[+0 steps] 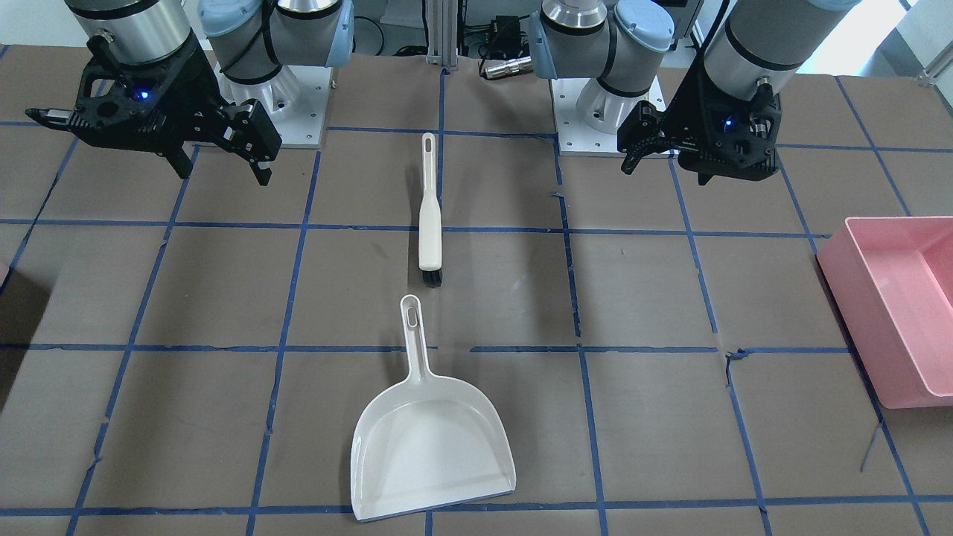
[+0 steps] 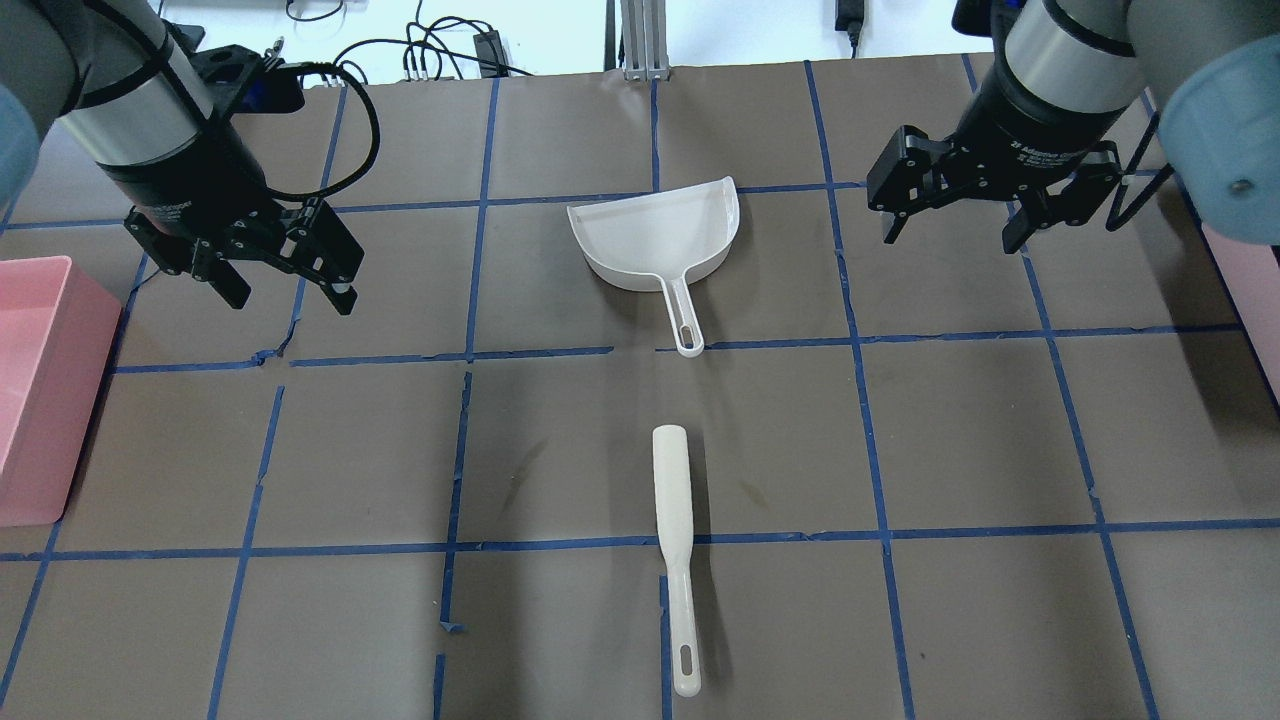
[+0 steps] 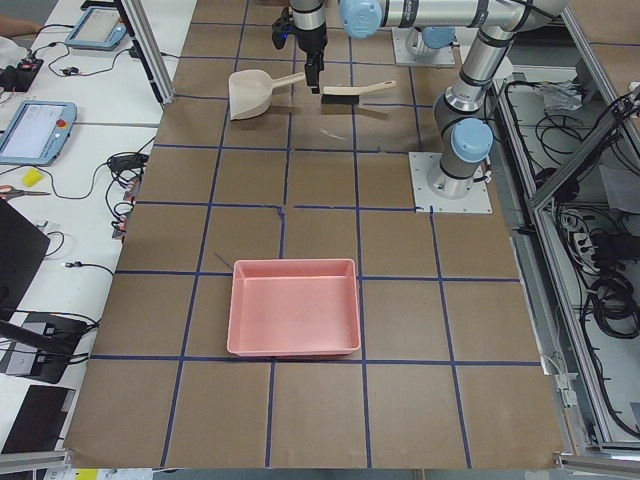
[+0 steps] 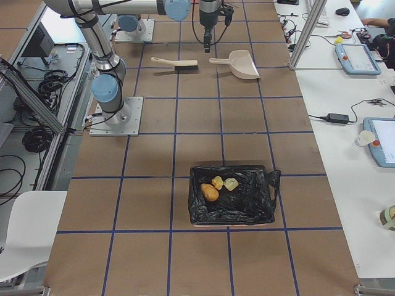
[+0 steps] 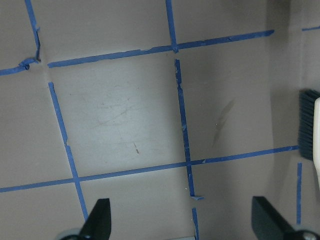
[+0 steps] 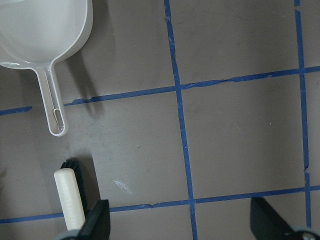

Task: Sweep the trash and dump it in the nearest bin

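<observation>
The left gripper (image 2: 290,290) and right gripper (image 2: 950,238) hovered wide open and empty, seemingly finished, since the trash (image 4: 217,187) lay in the bin (image 4: 259,206) toward 3 o'clock, the brush (image 2: 672,500) lying at the dustpan's (image 2: 655,240) 6 o'clock.

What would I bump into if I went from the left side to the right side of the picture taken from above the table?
pink bin → left gripper → white dustpan → right gripper. The brush lines up with the dustpan, so it has no clear place in the order.
</observation>
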You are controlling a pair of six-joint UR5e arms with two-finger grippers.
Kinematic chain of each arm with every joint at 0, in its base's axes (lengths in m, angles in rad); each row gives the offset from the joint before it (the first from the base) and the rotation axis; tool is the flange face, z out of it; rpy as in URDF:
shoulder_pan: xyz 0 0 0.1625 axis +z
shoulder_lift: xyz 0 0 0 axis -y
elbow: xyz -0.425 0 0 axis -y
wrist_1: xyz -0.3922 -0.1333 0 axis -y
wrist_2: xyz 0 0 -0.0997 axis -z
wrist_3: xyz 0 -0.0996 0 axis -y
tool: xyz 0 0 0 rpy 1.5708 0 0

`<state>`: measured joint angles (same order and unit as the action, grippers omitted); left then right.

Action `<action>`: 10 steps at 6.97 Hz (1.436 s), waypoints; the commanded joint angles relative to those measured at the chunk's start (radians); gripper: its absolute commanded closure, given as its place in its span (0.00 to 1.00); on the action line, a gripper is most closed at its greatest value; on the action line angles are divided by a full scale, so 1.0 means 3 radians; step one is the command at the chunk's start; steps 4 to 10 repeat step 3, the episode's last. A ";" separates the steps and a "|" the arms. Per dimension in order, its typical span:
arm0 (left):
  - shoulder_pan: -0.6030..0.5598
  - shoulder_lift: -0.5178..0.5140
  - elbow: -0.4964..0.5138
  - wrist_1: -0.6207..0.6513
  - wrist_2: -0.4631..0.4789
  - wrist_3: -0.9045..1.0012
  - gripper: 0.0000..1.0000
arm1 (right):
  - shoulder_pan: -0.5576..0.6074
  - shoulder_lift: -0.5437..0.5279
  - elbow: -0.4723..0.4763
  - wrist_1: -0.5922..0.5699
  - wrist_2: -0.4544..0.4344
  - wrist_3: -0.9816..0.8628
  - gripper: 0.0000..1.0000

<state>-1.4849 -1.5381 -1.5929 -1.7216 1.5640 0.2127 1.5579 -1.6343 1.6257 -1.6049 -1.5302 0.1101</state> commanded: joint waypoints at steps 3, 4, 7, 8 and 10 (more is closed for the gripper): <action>0.0000 0.0004 -0.0003 -0.0003 0.0002 0.0007 0.00 | 0.0007 0.0002 0.0006 -0.0014 -0.0074 -0.0004 0.00; 0.0000 0.0004 -0.0003 -0.0003 0.0002 0.0007 0.00 | 0.0007 0.0002 0.0006 -0.0014 -0.0074 -0.0004 0.00; 0.0000 0.0004 -0.0003 -0.0003 0.0002 0.0007 0.00 | 0.0007 0.0002 0.0006 -0.0014 -0.0074 -0.0004 0.00; 0.0000 0.0004 -0.0003 -0.0003 0.0002 0.0007 0.00 | 0.0007 0.0002 0.0006 -0.0014 -0.0074 -0.0004 0.00; 0.0000 0.0004 -0.0003 -0.0003 0.0002 0.0007 0.00 | 0.0007 0.0002 0.0006 -0.0014 -0.0074 -0.0004 0.00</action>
